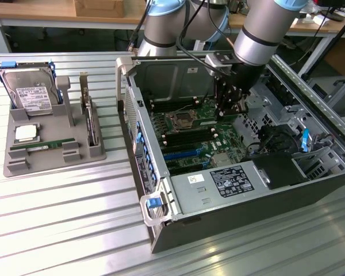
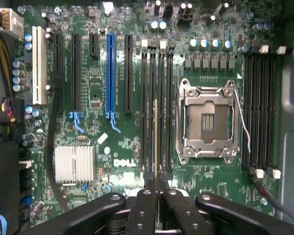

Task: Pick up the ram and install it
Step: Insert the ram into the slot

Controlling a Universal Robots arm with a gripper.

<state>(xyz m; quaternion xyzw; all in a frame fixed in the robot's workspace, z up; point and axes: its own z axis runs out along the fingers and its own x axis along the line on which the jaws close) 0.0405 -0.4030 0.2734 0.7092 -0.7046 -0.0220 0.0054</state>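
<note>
Inside the open computer case (image 1: 178,190), the ram (image 2: 156,134) is gripped edge-on by the closed claw (image 2: 157,183). It is held over the memory slots (image 2: 157,107) beside the processor socket (image 2: 209,120), apparently not yet seated.

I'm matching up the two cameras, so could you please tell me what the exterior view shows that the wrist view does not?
Exterior view alone: a grey tray on the slatted table, carrying a hard drive, a silver processor and a green strip.

Wrist view alone: the ram seen edge-on between the shut fingers, over the memory slots; a white slot; a finned heatsink.

Both: the motherboard, its empty processor socket and blue slot.
</note>
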